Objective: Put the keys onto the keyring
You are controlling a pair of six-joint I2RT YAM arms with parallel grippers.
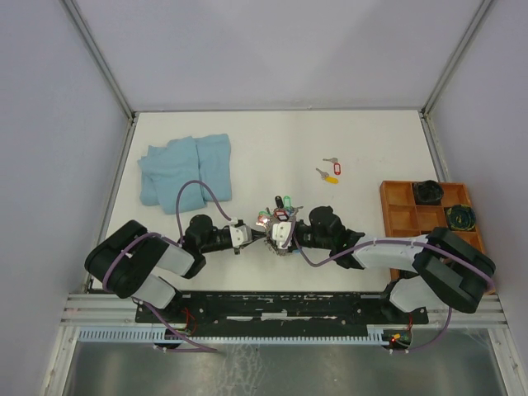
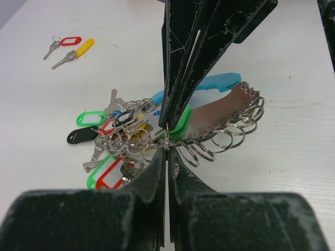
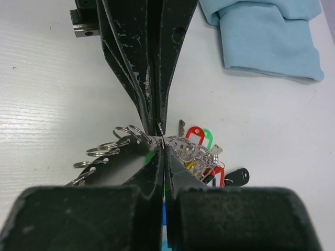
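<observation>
The keyring (image 2: 222,116) is a brownish plate edged with many small split rings, and a bunch of tagged keys (image 2: 112,137) hangs at its back. It is lifted between both arms near the table's front middle (image 1: 279,224). My left gripper (image 2: 167,148) is shut on a thin ring at the plate's edge. My right gripper (image 3: 163,141) is shut on the same spot from the opposite side, tip to tip. Two loose keys, one with a red tag (image 1: 333,162) and one with a yellow tag (image 1: 328,176), lie apart on the table behind the bundle.
A crumpled light blue cloth (image 1: 186,170) lies at the back left. At the right edge stands an orange compartment tray (image 1: 406,216) holding dark round items. Metal frame posts and walls close in the table.
</observation>
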